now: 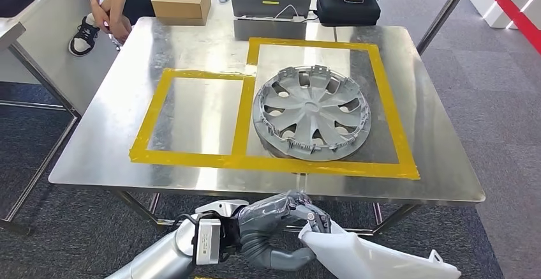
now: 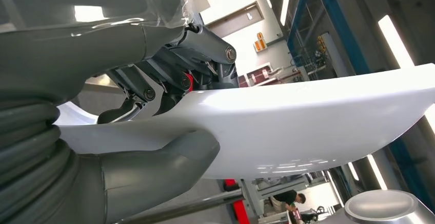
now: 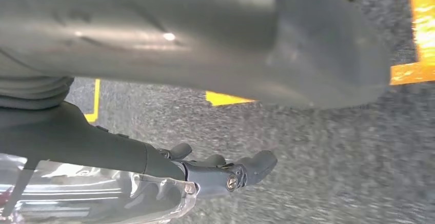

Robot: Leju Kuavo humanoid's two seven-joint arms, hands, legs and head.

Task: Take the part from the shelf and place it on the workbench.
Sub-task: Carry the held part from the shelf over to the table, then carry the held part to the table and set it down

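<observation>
The left hand was raised before the body, thumb and fingers clamped on a white part. The right hand hung down, holding nothing, its fingers loosely curled.

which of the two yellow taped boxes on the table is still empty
The smaller taped box, on the left. It frames only bare steel, while the larger box beside it holds the grey hubcap.

A steel worktop stands on dark grey carpet, its surface marked with two yellow tape rectangles. At its far edge sit a cardboard box, an open laptop and a black case. A person sits beside a white table to the left. A red belt barrier runs at the far right. Long ceiling lights glow overhead.
</observation>
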